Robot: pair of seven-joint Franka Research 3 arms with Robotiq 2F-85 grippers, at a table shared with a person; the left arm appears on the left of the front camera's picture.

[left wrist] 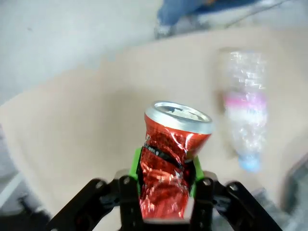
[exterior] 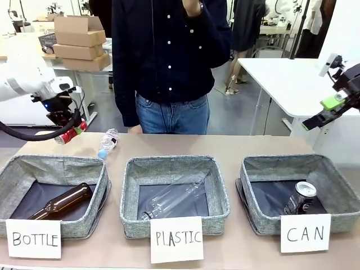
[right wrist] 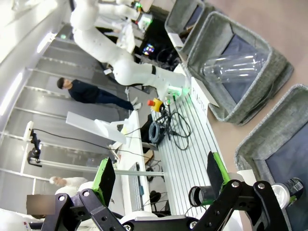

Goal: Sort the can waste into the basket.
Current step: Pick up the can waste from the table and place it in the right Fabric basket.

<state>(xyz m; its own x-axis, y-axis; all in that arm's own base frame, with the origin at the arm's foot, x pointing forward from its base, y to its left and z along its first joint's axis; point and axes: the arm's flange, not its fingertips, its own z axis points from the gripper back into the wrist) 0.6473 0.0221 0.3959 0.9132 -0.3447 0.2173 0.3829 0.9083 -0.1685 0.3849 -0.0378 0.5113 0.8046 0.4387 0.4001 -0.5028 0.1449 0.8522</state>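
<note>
My left gripper (exterior: 72, 130) is shut on a crushed red can (exterior: 68, 135) and holds it above the table's far left, beyond the "BOTTLE" basket. In the left wrist view the red can (left wrist: 171, 159) stands between the green pads (left wrist: 137, 161), silver top up. A black can (exterior: 300, 198) lies inside the grey basket (exterior: 337, 194) lettered "CAN" at the right. My right gripper (exterior: 332, 109) hangs open high at the right edge, above that basket; in the right wrist view its fingers (right wrist: 107, 179) stand wide apart with nothing between them, and the black can (right wrist: 294, 185) peeks in at the lower right.
The "PLASTIC" basket (exterior: 130, 191) in the middle holds a clear bottle (exterior: 174, 198). The "BOTTLE" basket (exterior: 14, 174) at the left holds a brown glass bottle (exterior: 59, 202). A crushed clear plastic bottle (exterior: 107, 143) lies on the table behind them. A person (exterior: 169, 62) stands at the far side.
</note>
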